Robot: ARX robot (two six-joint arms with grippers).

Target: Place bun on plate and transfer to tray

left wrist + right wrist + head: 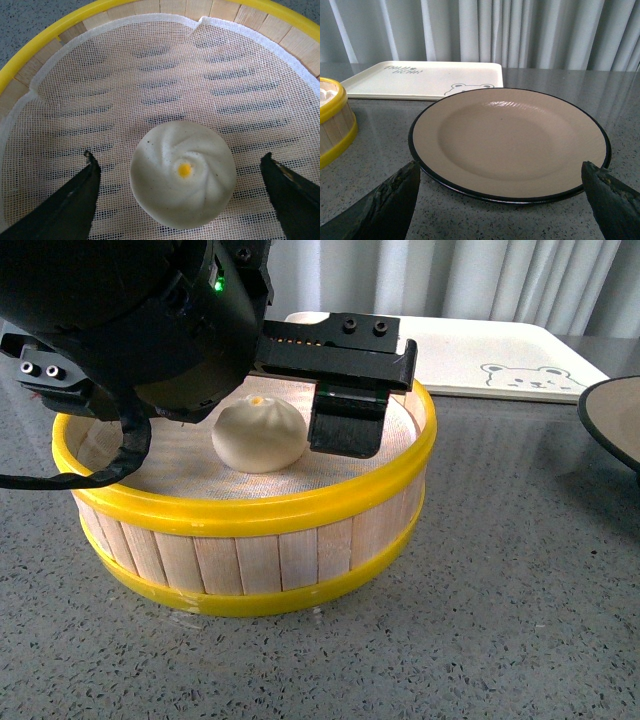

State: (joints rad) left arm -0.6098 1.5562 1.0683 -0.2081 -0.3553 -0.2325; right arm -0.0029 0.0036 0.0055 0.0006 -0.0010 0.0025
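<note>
The white pleated bun (259, 433) with a yellow dot sits on the mesh liner inside the yellow-rimmed steamer basket (250, 515). My left gripper (179, 162) is open over the basket, its two black fingers on either side of the bun (183, 172) and apart from it. In the front view one finger (345, 420) shows beside the bun. The black-rimmed plate (507, 140) lies empty on the table; only its edge (612, 420) shows at the right of the front view. My right gripper (500, 172) is open, just short of the plate's near rim. The cream tray (500, 355) lies at the back.
The grey speckled table (500, 590) carries everything. The steamer basket's edge also shows in the right wrist view (332, 125), with the tray (420, 80) behind the plate. A grey curtain hangs at the back. My left arm's black body hides the basket's far left.
</note>
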